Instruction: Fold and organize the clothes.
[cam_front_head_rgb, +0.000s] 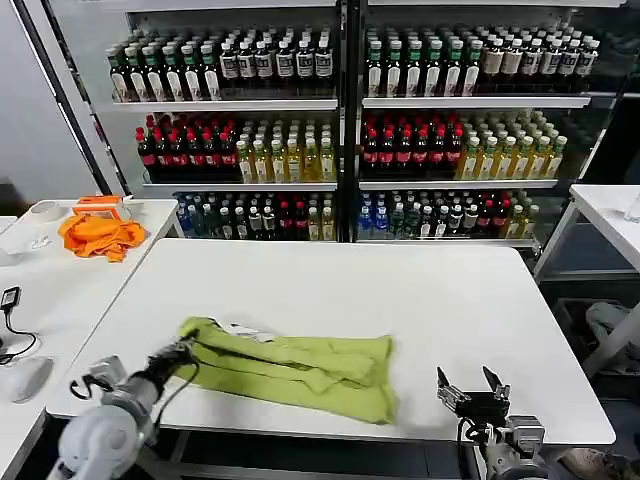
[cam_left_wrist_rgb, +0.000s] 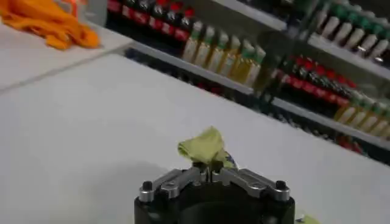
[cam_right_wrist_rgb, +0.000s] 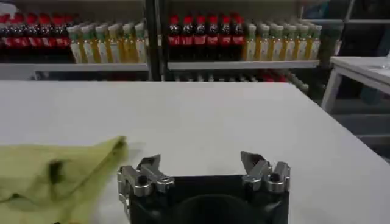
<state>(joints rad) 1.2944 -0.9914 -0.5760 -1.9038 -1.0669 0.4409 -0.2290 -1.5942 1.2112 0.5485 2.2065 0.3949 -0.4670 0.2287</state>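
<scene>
Shelves of bottles (cam_front_head_rgb: 340, 130) stand behind the white counter (cam_front_head_rgb: 400, 290).
Left gripper (cam_front_head_rgb: 183, 350) has its fingers clamped on the T-shirt (cam_front_head_rgb: 300, 372) at 9 o'clock, probably to fold it over; right gripper (cam_front_head_rgb: 470, 388) waits at 3 o'clock, fingers apart.

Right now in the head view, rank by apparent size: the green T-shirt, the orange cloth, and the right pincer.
1. Green T-shirt, largest, with the left pincer shut on its end.
2. Orange cloth, smaller, though it lies farther from the camera.
3. Right pincer, open, smallest despite being nearest.
</scene>
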